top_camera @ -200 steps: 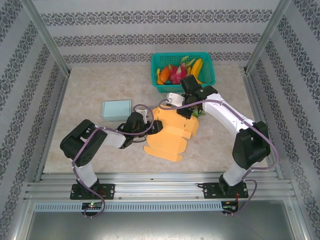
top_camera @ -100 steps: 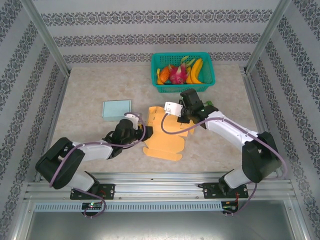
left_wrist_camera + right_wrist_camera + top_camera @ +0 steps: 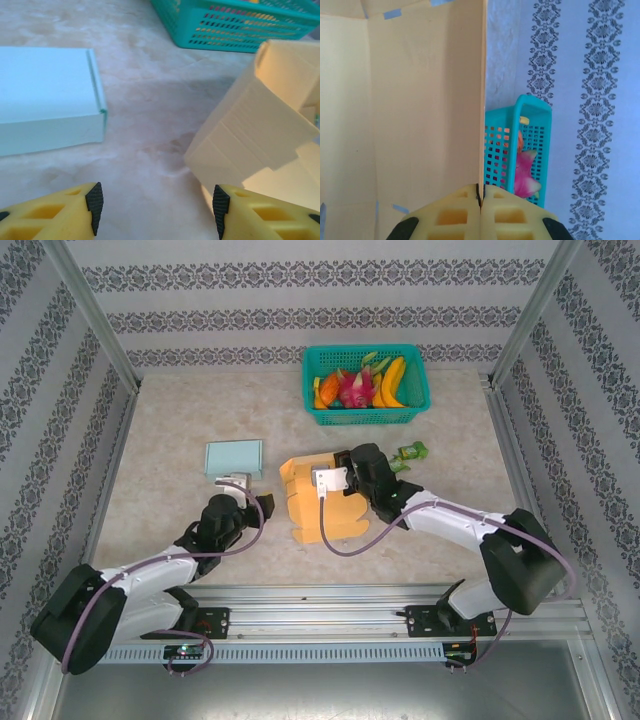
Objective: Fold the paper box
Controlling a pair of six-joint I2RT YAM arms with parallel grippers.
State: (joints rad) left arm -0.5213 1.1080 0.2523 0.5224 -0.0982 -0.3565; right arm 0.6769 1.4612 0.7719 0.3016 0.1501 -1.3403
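paper box point(image 3: 300, 495): thin matt card, pale orange, smooth, creased at folds. small box point(image 3: 234, 458), left part of surface point(image 3: 170, 430): matt teal card. basket point(image 3: 366, 418), far edge: glossy teal plastic mesh. surface: matt, mottled stone-look. left hand point(image 3: 157, 202): yellow plastic, black rubbery pads point(image 3: 94, 200). frame rails point(image 3: 320, 612): brushed metal.

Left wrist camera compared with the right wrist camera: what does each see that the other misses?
Left wrist, not right wrist: the closed light blue box on the table, and the left gripper open, nothing between its fingers. Right wrist, not left wrist: the right gripper shut on an edge of the paper box, the patterned wall, a pink fruit inside the basket. Both: the paper box and the teal basket.
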